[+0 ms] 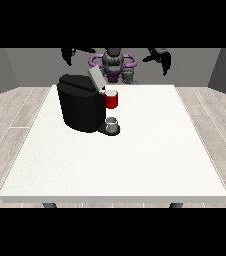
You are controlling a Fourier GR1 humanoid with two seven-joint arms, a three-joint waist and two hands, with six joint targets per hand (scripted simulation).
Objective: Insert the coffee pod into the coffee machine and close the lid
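A black coffee machine [80, 107] stands on the left half of the white table [145, 150]. Its grey lid [96, 77] is tilted up and open. A red pod holder [112, 99] juts from its front, above a small grey cup [112, 123] on the base. The hand at the view's left [73, 53] and the hand at the view's right [159, 56] are both raised above the far edge with relaxed fingers, holding nothing and far from the machine.
The robot's torso [113, 62] is behind the far edge. White tabletop stretches to the right of and in front of the machine. Wooden floor surrounds the table.
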